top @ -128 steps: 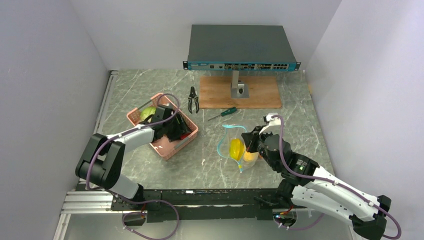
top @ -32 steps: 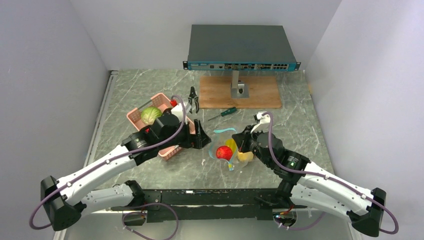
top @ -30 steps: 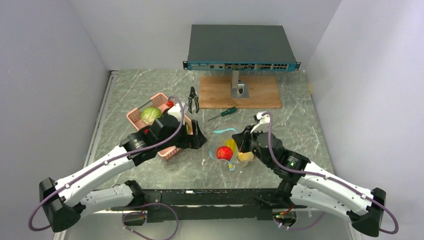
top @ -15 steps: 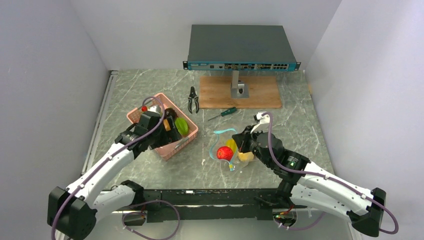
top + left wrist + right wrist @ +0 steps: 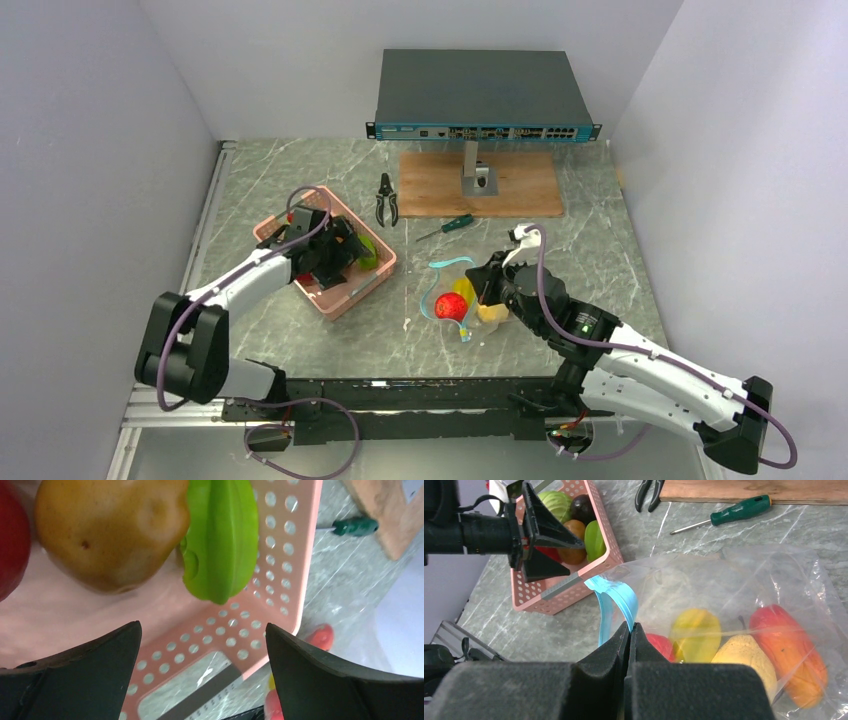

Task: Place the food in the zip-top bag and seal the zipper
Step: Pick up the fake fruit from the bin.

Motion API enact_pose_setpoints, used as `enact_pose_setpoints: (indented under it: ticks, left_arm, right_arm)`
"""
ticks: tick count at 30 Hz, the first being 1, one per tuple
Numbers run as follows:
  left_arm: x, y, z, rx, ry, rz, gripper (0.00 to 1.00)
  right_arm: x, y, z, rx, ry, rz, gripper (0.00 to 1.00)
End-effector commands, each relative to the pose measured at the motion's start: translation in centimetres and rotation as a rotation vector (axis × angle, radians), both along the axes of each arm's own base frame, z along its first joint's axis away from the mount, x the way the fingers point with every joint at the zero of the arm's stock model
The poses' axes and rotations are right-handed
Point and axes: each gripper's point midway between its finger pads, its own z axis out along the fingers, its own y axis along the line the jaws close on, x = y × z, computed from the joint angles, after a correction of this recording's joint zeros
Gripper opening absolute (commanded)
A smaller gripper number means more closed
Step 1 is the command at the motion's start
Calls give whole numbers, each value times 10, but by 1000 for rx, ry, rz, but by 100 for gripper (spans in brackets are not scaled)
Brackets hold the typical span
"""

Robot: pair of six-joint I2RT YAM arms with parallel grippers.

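Observation:
The clear zip-top bag (image 5: 724, 580) lies mid-table, and it also shows in the top view (image 5: 470, 318). It holds a red food (image 5: 664, 645), a yellow one (image 5: 696, 632), a pear (image 5: 744, 665) and a red-orange one (image 5: 789, 650). My right gripper (image 5: 630, 627) is shut on the teal-blue zipper (image 5: 616, 597) and holds the bag's mouth up. My left gripper (image 5: 202, 680) is open and empty inside the pink basket (image 5: 280, 580), near a brown food (image 5: 110, 530) and a green food (image 5: 222, 535). In the top view the left gripper (image 5: 338, 255) is over the basket (image 5: 365, 290).
A green-handled screwdriver (image 5: 447, 226) and black pliers (image 5: 386, 198) lie behind the bag. A wooden board (image 5: 520, 185) with a stand carrying a network switch (image 5: 480, 95) is at the back. Walls close in both sides.
My left arm has drawn back from the bag's mouth to the basket, and its gripper is empty. A red food now lies in the bag. My right gripper has kept its hold.

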Motion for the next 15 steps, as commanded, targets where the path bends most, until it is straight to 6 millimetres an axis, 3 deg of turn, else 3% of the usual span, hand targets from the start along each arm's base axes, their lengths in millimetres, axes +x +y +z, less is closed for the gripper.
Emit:
enact_pose_setpoints:
  ticks: [1, 8, 10, 15]
  left_arm:
    - [31, -6, 5, -96, -53, 150, 100]
    - [52, -1, -27, -90, -46, 256, 97]
    - [50, 9, -36, -71, -44, 320, 91]
    - [52, 23, -37, -82, -145, 407, 68]
  right_arm:
    - [2, -1, 20, 44, -41, -12, 0]
    - [2, -2, 21, 46, -45, -16, 0]
    - [2, -2, 20, 48, -44, -15, 0]
    - [1, 1, 19, 55, -37, -5, 0]
